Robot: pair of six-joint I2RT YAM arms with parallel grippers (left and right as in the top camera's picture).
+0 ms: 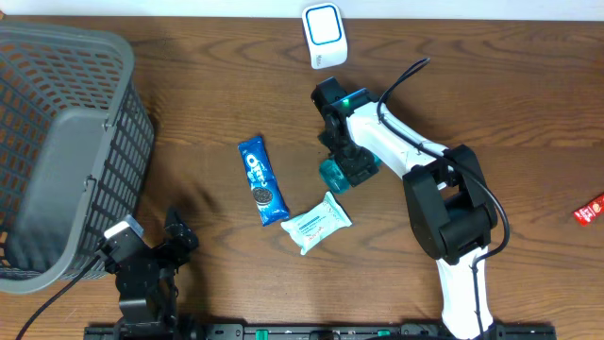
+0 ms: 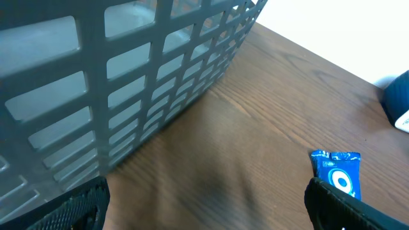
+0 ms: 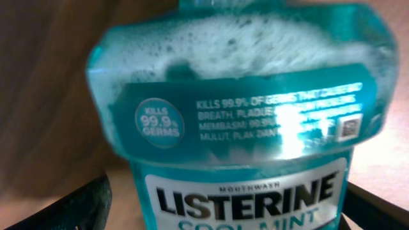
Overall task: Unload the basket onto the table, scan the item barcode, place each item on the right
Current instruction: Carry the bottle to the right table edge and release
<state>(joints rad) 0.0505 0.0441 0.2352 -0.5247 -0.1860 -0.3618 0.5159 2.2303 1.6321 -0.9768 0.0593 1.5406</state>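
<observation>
Mouthwash bottle (image 3: 243, 128) lengthwise between wide-spread right jaws, neck pointing away from wrist.

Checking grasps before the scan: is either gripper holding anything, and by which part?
The left gripper holds nothing. The Listerine bottle sits with its body between the wide-spread fingers of the right gripper; they do not clamp it yet.

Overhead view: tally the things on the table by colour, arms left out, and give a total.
Grey: 1, the basket
White and blue: 1, the scanner
Blue: 1, the cookie pack
Teal: 1, the mouthwash bottle
Pale: 1, the wipes pack
Red: 1, the item at the right edge
Total: 6
</observation>
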